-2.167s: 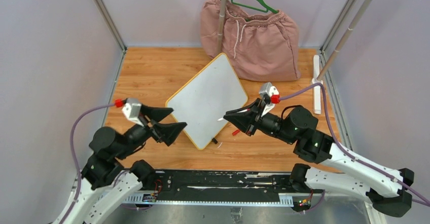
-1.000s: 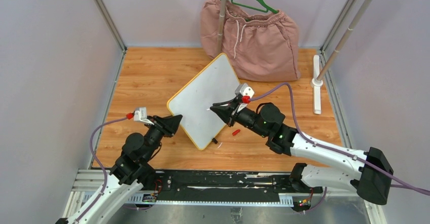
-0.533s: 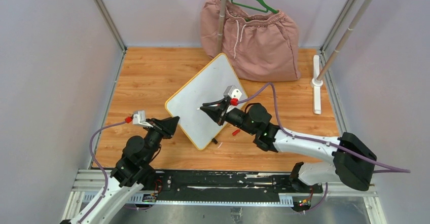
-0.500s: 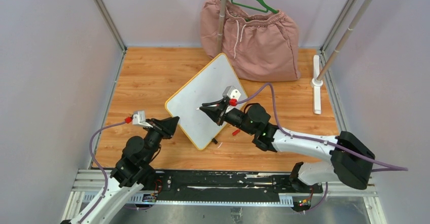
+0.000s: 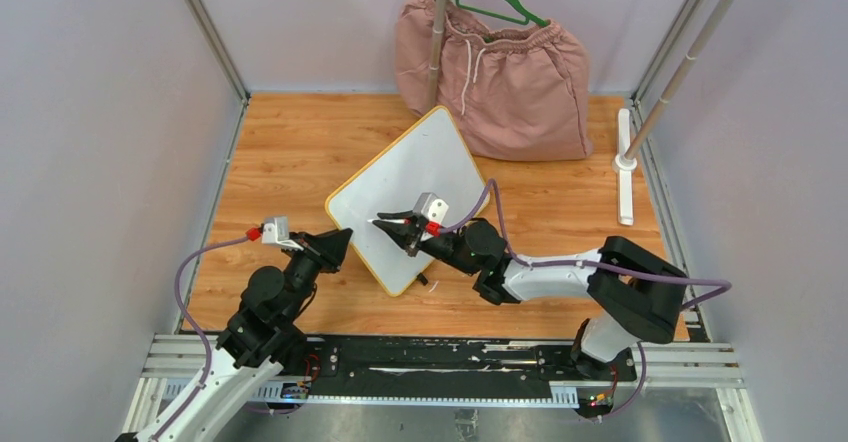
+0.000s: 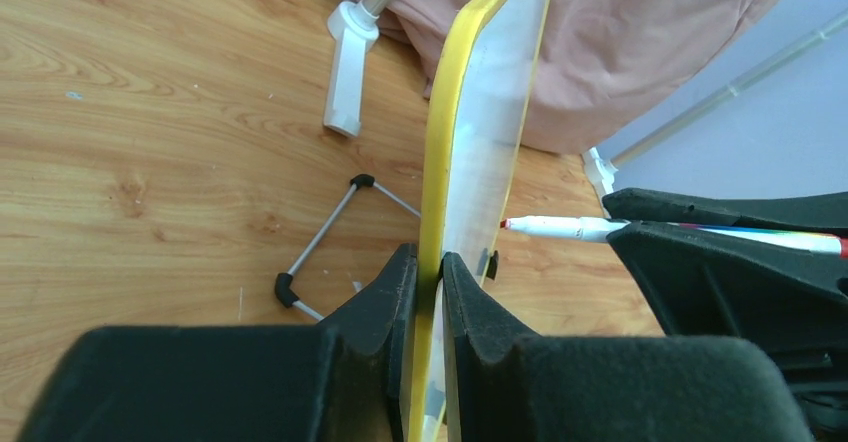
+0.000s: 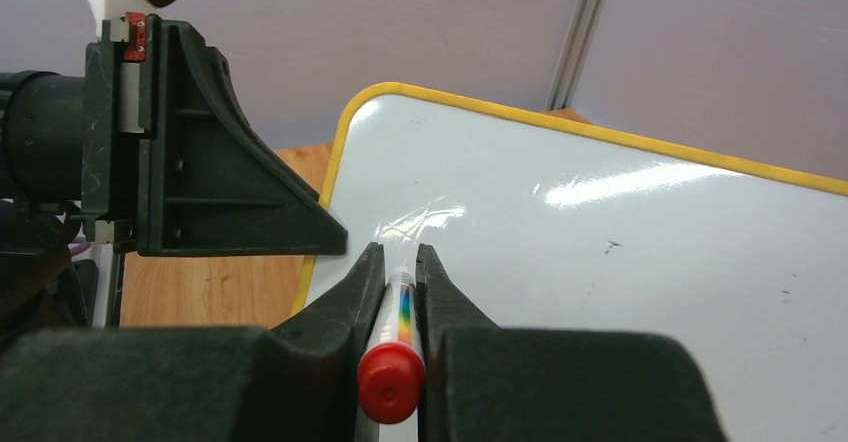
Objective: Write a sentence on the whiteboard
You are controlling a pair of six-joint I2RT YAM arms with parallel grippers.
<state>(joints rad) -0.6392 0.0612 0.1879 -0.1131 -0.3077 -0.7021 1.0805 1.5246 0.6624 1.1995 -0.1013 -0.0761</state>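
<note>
**A:** Left gripper (image 6: pixel 428 267) first, and it is clamped tight. Its two black fingers (image 6: pixel 395 292) pinch the edge of the small white whiteboard (image 6: pixel 490 132) with rounded corners and a thin yellow-orange rim, one finger on each face.

**B:** And the right gripper (image 7: pixel 400 257)?

**A:** Pressed together on a slim white marker (image 7: pixel 402 314) with a rainbow band and a red end cap. The barrel runs straight down the slot between the fingers, cap towards the wrist.

**B:** Where does the whiteboard sit?

**A:** From above, it is in the middle of the light wooden table (image 5: pixel 290 152), turned cornerwise. Its far corner is near the heap of pink fabric (image 5: pixel 495 72) at the back, under a green hanger (image 5: pixel 497 0). The left gripper has it by the near-left edge, and the right arm reaches in low across the near-right edge.

**B:** Is it lying flat?

**A:** Tilted, I'd say. The left wrist camera looks along the rim, and a thin wire leg with black tips (image 6: pixel 320 247) rests on the wood beside it.

**B:** And the marker tip?

**A:** Red, and right at the white face, just beyond the left gripper. I cannot tell whether it touches.
</note>
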